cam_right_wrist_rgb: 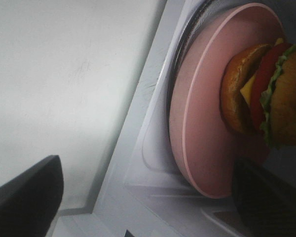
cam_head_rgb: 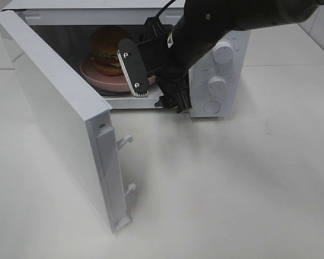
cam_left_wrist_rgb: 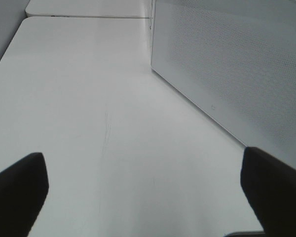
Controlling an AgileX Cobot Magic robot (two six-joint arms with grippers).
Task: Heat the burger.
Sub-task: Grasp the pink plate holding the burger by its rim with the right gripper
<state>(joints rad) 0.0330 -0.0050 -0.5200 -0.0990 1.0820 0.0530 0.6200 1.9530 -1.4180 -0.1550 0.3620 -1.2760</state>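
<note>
The burger (cam_head_rgb: 105,47) sits on a pink plate (cam_head_rgb: 95,79) inside the open microwave (cam_head_rgb: 221,65). In the right wrist view the burger (cam_right_wrist_rgb: 278,94) shows its bun, tomato, cheese and lettuce on the plate (cam_right_wrist_rgb: 207,128). My right gripper (cam_head_rgb: 154,86) hangs at the oven's mouth just in front of the plate, open, with nothing between its fingers (cam_right_wrist_rgb: 24,197). My left gripper (cam_left_wrist_rgb: 148,197) is open over bare table beside the door's outer face (cam_left_wrist_rgb: 237,64); the exterior view does not show it.
The microwave door (cam_head_rgb: 54,108) swings far out to the left, its latch hooks (cam_head_rgb: 124,141) pointing toward the table's middle. The control knobs (cam_head_rgb: 218,84) are on the oven's right side. White table (cam_head_rgb: 232,183) stretches in front.
</note>
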